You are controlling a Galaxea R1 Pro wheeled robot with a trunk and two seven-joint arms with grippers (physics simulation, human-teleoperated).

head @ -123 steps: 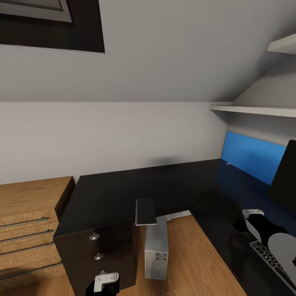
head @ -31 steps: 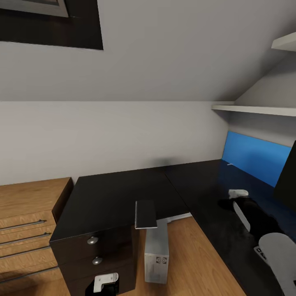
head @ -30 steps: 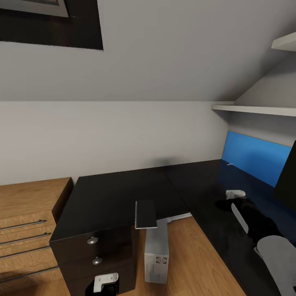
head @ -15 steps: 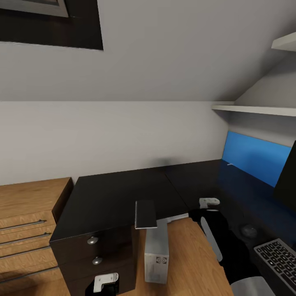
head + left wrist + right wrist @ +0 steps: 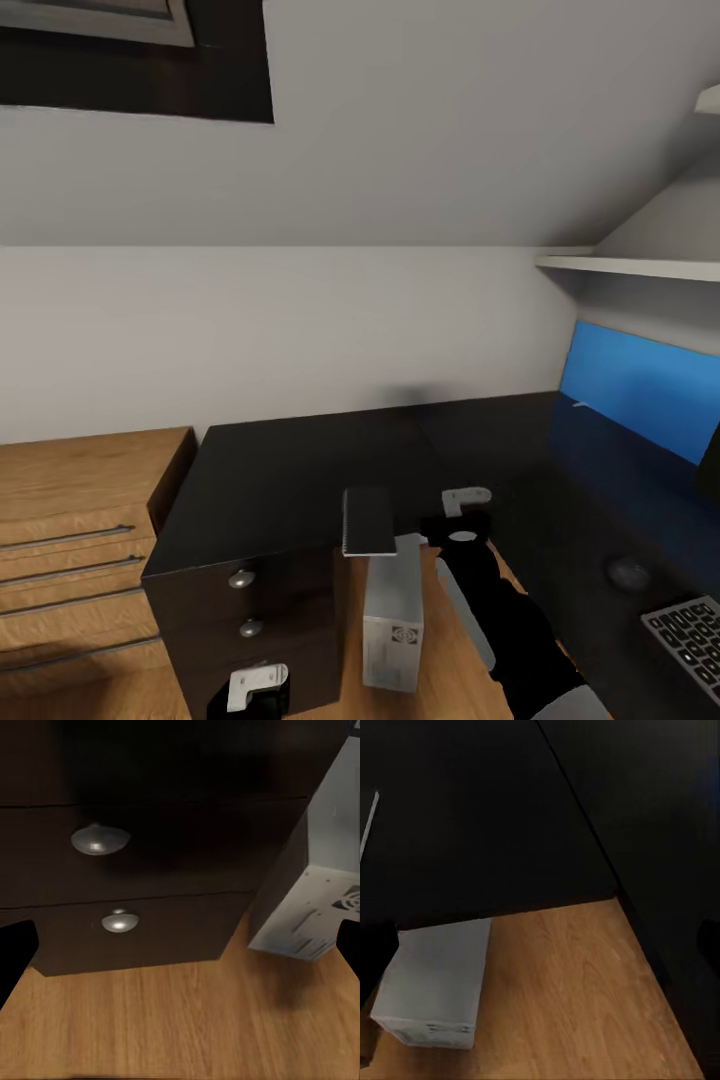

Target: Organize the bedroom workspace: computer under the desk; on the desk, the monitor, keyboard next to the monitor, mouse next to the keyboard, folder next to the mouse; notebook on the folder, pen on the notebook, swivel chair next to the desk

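Right end effector (image 5: 463, 505) open, empty, arm stretched forward beside notebook (image 5: 367, 520) above computer (image 5: 393, 620)

Right claw (image 5: 465, 505) empty and spread, arm outstretched; left claw (image 5: 255, 690) low, likewise spread.

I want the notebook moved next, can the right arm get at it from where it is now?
Probably yes. The notebook lies flat at the desk edge with nothing on it, and the right gripper hovers just beside it, with bare desktop between.
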